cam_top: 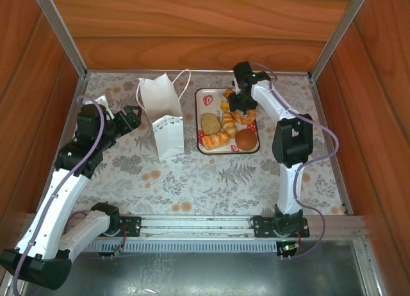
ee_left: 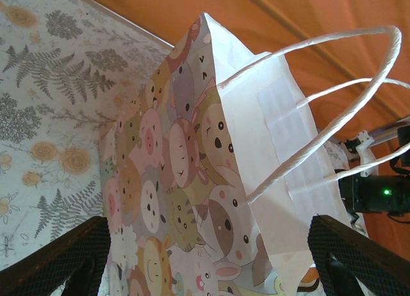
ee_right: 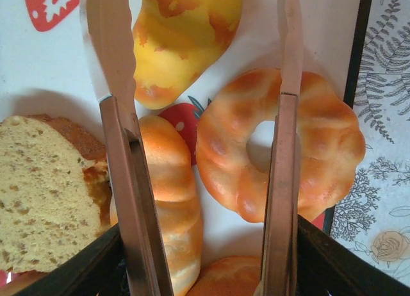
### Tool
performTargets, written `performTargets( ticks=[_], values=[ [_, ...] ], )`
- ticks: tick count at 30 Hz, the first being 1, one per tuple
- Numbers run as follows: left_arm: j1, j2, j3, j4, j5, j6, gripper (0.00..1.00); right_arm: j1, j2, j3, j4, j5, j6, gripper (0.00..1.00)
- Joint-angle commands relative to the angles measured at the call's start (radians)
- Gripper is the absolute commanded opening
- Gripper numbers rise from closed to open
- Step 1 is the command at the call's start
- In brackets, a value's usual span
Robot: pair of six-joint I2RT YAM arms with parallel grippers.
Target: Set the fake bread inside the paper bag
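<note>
**While poised over the tray [cam_top: 215,95], tongs [ee_right: 122,180] held apart**

Pinching the tongs with the right hand [cam_top: 241,104]: one blade across the ring doughnut [ee_right: 320,148], the other between croissant [ee_right: 170,200] and slice [ee_right: 45,193]. Lying on the tray: the fake bread [cam_top: 224,126]. Left of it on the tabletop [cam_top: 192,180], upright: paper bag [cam_top: 163,113], just beyond the spread fingers [ee_left: 64,257] of the left hand [cam_top: 133,118]; contact impossible to tell.

The top view looks down from above and behind the arm bases [cam_top: 278,225] onto the whole worktop [cam_top: 211,174], taking in bag [cam_top: 161,113] and tray [cam_top: 213,109]. The left wrist view sits close beside the bag, facing its printed side and handles [ee_left: 301,57], its own fingers [ee_left: 57,257] at the lower corners. The right wrist view looks straight down, very near the tray, over bread [ee_right: 327,148] between tongs [ee_right: 125,180]; the top view shares both spots.
</note>
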Motion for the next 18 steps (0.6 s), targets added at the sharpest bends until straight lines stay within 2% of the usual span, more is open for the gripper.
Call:
performTargets(
  ticks=[1,18],
  values=[
    [0.005,0.003,-0.001,0.014,-0.008,0.020,0.85,-0.005,0.026,0.039,-0.014,-0.013,-0.010,0.61],
    [0.005,0.005,0.008,0.005,-0.012,0.022,0.85,-0.006,0.064,0.067,-0.048,-0.041,-0.016,0.53]
  ],
)
